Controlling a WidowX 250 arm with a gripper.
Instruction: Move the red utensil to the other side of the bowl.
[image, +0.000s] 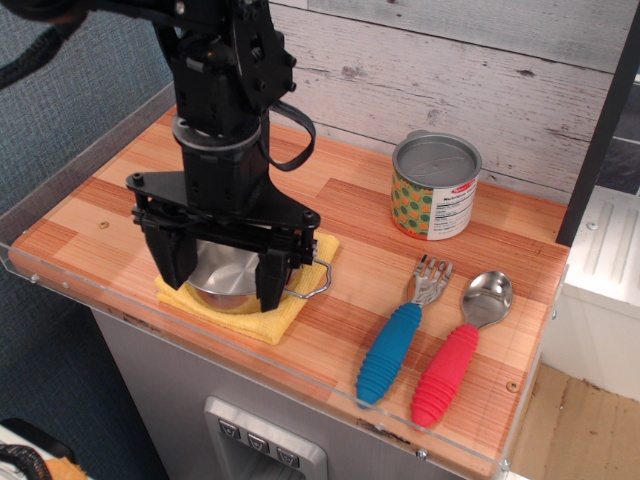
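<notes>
Gripper (222, 272) spread wide, fingers straddling the steel bowl (230, 280) on a yellow cloth (278, 322), gripping nothing; red utensil (458, 351) lies well right of it, just beside the blue fork (400, 336), near the tin can (434, 186)

I see: blue-handled fork (398, 336) front right | green-patterned tin can (434, 186) upright at back | yellow cloth (262, 312) on wooden counter (350, 200)
</notes>
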